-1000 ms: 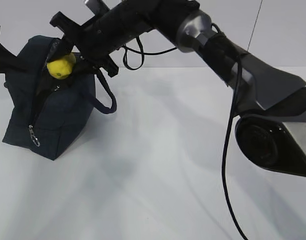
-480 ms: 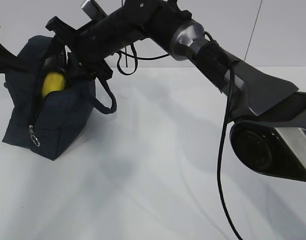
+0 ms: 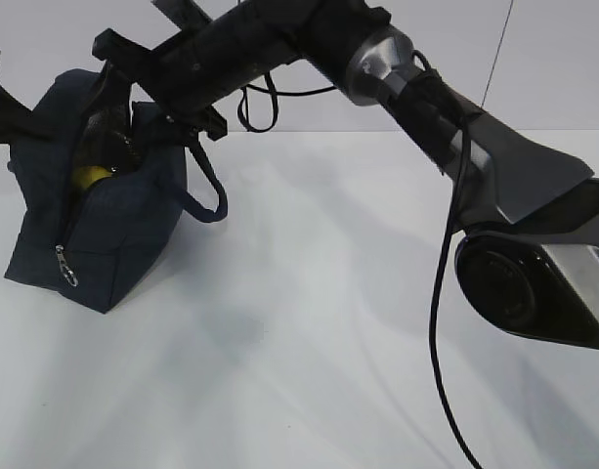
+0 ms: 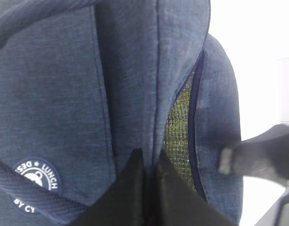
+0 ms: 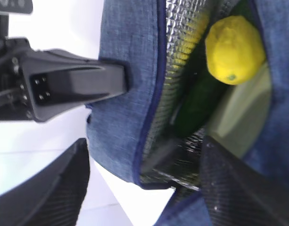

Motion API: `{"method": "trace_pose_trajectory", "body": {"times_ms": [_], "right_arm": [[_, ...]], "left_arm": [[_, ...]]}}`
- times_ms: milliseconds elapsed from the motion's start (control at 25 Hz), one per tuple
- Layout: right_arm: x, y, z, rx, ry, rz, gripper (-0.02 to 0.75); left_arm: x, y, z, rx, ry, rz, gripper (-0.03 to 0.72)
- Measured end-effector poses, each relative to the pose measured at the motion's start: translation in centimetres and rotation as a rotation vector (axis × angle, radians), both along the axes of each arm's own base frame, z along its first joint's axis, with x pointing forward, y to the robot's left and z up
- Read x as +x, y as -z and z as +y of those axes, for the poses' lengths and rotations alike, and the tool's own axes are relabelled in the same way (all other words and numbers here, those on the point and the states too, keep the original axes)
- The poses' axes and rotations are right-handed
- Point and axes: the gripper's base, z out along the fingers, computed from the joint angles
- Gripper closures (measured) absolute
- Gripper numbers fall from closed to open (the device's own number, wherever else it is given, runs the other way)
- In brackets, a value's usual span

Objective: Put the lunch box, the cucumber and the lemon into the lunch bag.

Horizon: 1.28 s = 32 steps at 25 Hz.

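Note:
The navy lunch bag (image 3: 113,234) stands at the table's far left with its top open. The yellow lemon (image 3: 88,176) lies loose inside it. In the right wrist view the lemon (image 5: 235,49) rests on the dark green cucumber (image 5: 198,99), beside the lunch box's pale green lid (image 5: 238,125). My right gripper (image 3: 157,93) hovers open and empty over the bag's mouth (image 5: 144,183). My left gripper (image 4: 148,162) is shut on the bag's fabric edge (image 4: 135,70). It shows at the far left of the exterior view (image 3: 6,107).
The bag's loop handle (image 3: 209,191) hangs to the right of the bag, under my right arm. A black cable (image 3: 441,322) hangs from the right arm. The white table (image 3: 309,322) spreads in front and to the right.
The lemon left my right gripper and dropped down into the bag. The right gripper's jaws stand open above the opening. The left gripper has kept its hold.

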Motion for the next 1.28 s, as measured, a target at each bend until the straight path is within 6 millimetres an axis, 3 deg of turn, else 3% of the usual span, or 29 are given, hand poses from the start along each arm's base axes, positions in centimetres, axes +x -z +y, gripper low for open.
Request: {"method": "trace_pose_trajectory", "body": {"times_ms": [160, 440, 680, 1040, 1280], "right_arm": [[-0.2, -1.5, -0.7, -0.058, 0.0, -0.087, 0.197], [0.5, -0.2, -2.1, -0.278, 0.101, -0.092, 0.197], [0.7, 0.2, -2.2, -0.279, 0.112, -0.075, 0.197], [0.3, -2.3, -2.9, -0.295, 0.139, -0.138, 0.197], [0.4, -2.3, -3.0, -0.31, 0.146, -0.145, 0.197]], "left_arm": [[0.0, 0.0, 0.0, 0.001, 0.001, 0.0, 0.69], [0.0, 0.0, 0.0, 0.001, 0.002, 0.001, 0.69], [0.0, 0.0, 0.0, 0.0, 0.005, 0.003, 0.69], [-0.1, 0.0, 0.0, 0.001, 0.006, 0.003, 0.69], [-0.1, 0.0, 0.0, 0.001, 0.006, 0.003, 0.69]]}}
